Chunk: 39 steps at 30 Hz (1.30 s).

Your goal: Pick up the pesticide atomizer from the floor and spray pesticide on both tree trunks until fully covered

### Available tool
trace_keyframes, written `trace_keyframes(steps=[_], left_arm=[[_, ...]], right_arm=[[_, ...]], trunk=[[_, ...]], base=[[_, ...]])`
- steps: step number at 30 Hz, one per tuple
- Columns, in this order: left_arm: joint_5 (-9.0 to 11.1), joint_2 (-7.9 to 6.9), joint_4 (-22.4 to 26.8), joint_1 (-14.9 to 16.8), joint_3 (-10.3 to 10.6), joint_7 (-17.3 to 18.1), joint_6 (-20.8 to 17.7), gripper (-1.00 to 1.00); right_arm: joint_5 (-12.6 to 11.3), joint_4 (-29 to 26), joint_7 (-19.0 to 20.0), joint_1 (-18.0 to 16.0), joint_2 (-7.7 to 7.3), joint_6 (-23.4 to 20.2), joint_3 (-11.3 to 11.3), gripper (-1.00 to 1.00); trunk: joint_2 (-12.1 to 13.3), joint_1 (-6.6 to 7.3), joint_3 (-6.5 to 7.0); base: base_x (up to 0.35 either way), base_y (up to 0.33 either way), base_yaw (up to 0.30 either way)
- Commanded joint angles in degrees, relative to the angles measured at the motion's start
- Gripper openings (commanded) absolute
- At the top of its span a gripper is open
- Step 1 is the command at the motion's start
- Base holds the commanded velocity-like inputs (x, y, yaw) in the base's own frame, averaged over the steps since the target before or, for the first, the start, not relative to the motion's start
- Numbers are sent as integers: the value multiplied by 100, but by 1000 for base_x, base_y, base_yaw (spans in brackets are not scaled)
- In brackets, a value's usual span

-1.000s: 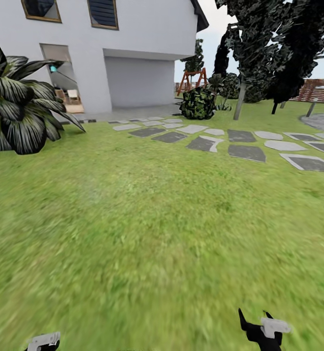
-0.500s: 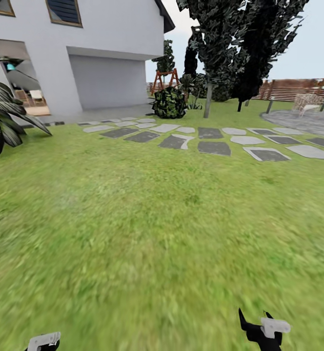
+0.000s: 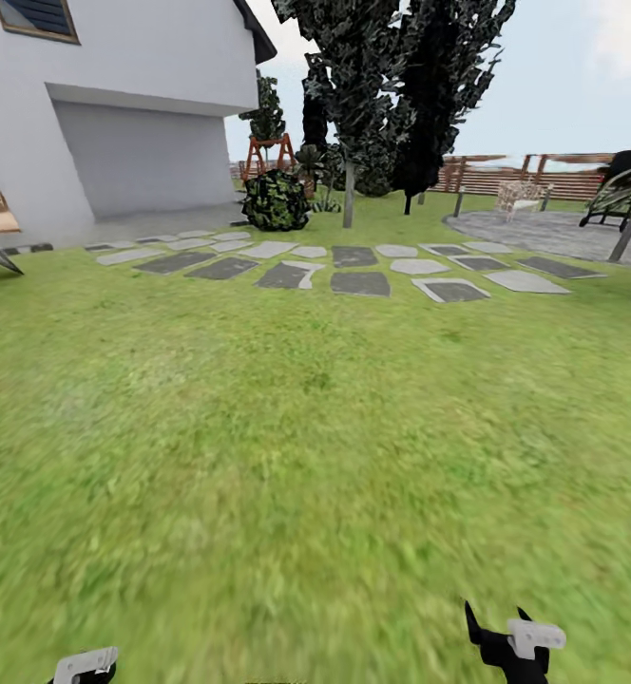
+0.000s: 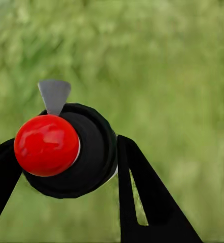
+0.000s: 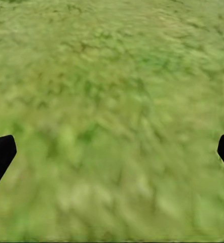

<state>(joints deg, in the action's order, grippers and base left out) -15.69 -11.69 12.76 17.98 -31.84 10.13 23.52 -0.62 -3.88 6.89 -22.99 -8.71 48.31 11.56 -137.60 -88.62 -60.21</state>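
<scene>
My left gripper [image 4: 66, 152] is shut on the pesticide atomizer [image 4: 46, 144], a round black body with a red ball cap and a grey nozzle tip, held over blurred grass. In the head view the left gripper [image 3: 83, 665] sits at the bottom left edge and the right gripper [image 3: 494, 613] at the bottom right. In its wrist view my right gripper [image 5: 112, 152] is open, with only lawn between its black fingertips [image 5: 0, 154]. The garden lawn [image 3: 315, 427] stretches ahead. The two trees and their trunks are in view.
A white house [image 3: 97, 95] stands at the back left. Grey stepping stones [image 3: 353, 280] cross the grass toward a paved patch [image 3: 544, 233]. Beyond them are a dark bush [image 3: 276, 199], thin-stemmed conifers [image 3: 353, 95], a slat fence [image 3: 506, 176] and a palm [image 3: 629, 190].
The camera has swung to the right: house, bush and stepping stones slid left, the big leafy plant left the picture, patio and fence came in. Both grippers hold their places.
</scene>
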Motion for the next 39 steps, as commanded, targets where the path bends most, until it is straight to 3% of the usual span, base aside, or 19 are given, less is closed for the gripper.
trace_keyframes(steps=[1,20,39], left_arm=[[-39,0,-1,4,-51,33,17,-100],[-39,0,-1,4,-51,33,19,-100],[-39,0,-1,4,-51,33,17,-100]], right_arm=[[-8,5,58,-3,1,12,48,100],[-8,4,58,-3,1,12,48,100],[-8,5,58,-3,1,12,48,100]], trunk=[[-2,2,-5],[-2,2,-5],[-2,2,-5]], base=[[-102,-257,-300],[-99,-258,-300],[-4,-272,-300]])
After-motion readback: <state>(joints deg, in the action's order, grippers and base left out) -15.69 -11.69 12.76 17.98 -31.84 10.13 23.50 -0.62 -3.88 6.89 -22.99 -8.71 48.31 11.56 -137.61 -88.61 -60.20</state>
